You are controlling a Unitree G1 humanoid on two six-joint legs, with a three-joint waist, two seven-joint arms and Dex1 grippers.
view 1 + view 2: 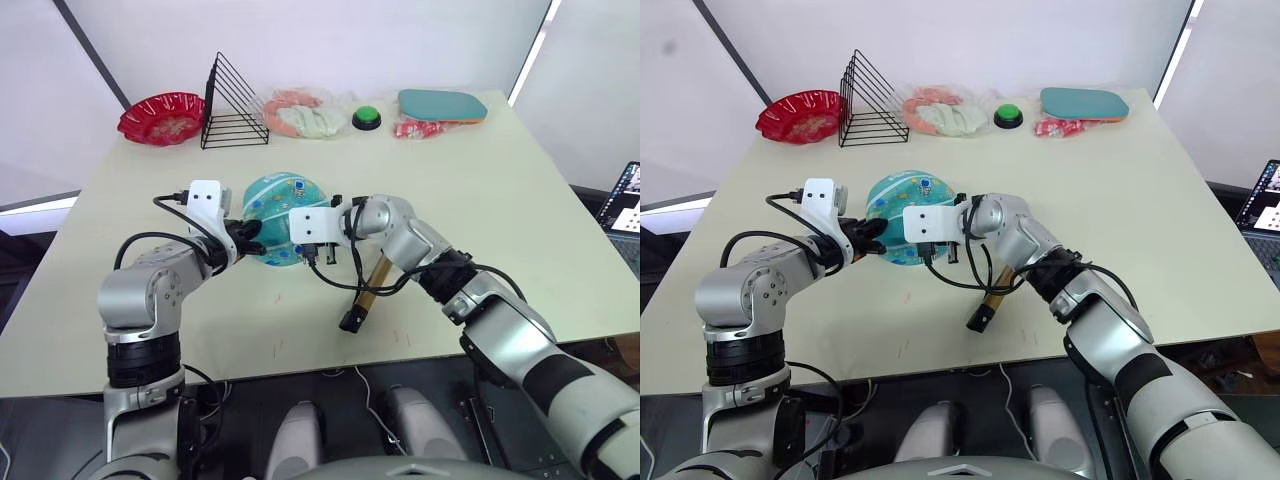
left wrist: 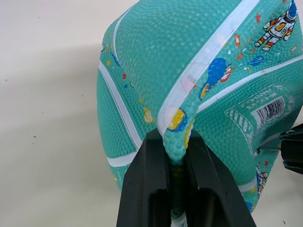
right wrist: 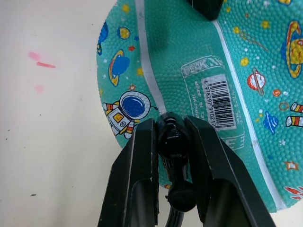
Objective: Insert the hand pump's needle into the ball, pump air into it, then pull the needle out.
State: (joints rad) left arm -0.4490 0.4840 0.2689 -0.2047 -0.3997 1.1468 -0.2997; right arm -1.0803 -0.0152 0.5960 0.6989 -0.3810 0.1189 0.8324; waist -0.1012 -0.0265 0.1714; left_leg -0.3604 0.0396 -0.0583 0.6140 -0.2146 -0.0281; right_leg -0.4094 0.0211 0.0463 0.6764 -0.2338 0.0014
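Note:
The teal ball (image 1: 278,205) with white seams and cartoon prints rests mid-table, soft enough to crease. My left gripper (image 2: 176,142) is shut on a pinched fold of its skin, at the ball's left side (image 1: 248,236). My right gripper (image 3: 173,125) is shut on the black hose-end fitting (image 3: 171,138), held just off the ball beside the white barcode sticker (image 3: 218,101). The thin metal needle (image 2: 269,149) spans from that fitting to the ball's surface. The amber barrel of the hand pump (image 1: 372,282) lies on the table under my right forearm, with the black hose looping from it.
Along the far edge stand a red bowl (image 1: 160,117), a black wire rack (image 1: 235,105), pink and white cloth (image 1: 300,115), a green button (image 1: 367,118), a teal paddle (image 1: 442,105) and a red wrapper (image 1: 415,128). A laptop (image 1: 625,205) sits off the table's right side.

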